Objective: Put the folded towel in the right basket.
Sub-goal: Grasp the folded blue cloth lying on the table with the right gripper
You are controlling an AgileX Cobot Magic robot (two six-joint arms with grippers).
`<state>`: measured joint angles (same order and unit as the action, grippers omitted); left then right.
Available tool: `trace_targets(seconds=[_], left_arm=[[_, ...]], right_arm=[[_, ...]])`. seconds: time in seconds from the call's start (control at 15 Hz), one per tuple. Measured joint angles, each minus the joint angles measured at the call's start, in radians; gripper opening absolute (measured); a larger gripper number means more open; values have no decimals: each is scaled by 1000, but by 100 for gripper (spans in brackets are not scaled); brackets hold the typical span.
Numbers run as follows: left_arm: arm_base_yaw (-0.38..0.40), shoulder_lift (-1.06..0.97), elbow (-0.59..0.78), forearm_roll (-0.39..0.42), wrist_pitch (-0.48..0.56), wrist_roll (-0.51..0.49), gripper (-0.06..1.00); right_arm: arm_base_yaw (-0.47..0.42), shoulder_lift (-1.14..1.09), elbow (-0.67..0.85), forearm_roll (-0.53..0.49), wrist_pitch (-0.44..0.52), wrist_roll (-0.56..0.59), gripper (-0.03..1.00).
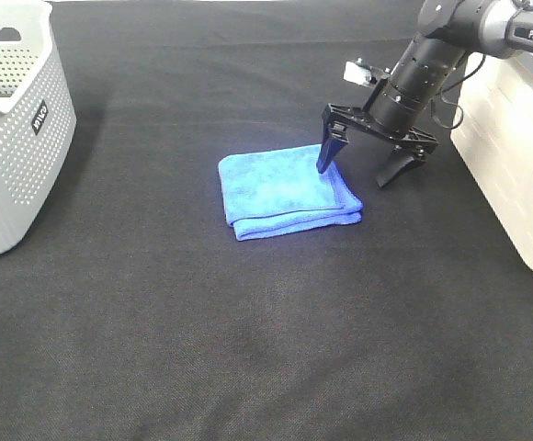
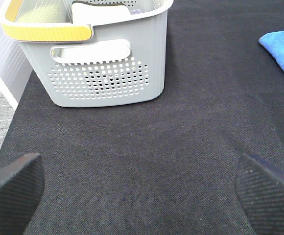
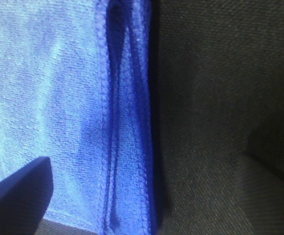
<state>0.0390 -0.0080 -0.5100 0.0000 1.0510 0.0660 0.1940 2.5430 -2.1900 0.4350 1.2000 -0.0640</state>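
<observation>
Towel [image 1: 285, 191], folded and blue, lies mid-table on the black cloth [image 1: 248, 349]. My right gripper [image 1: 354, 175] straddles its right edge, jaws spread, one finger over fabric, one beside it. My left gripper [image 2: 142, 196] hangs spread wide. Right basket [image 1: 515, 175] stands just beyond.

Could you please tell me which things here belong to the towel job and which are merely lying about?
Job: folded towel; right basket; right gripper, open astride the towel's edge.
Lying about: grey left basket; left gripper, open and idle.
</observation>
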Motion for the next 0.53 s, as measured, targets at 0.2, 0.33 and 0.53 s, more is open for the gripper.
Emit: trace_targets(seconds=[0.2,0.33,0.53], left_arm=[[0,0,0,0,0,0,99],[0,0,0,0,0,0,99],[0,0,0,0,0,0,99]], right_arm=[[-35,0,0,12,-22,11,96],[-57,19,-5,31,-30,11,96],[-56,41,-12,95,-30,11,96]])
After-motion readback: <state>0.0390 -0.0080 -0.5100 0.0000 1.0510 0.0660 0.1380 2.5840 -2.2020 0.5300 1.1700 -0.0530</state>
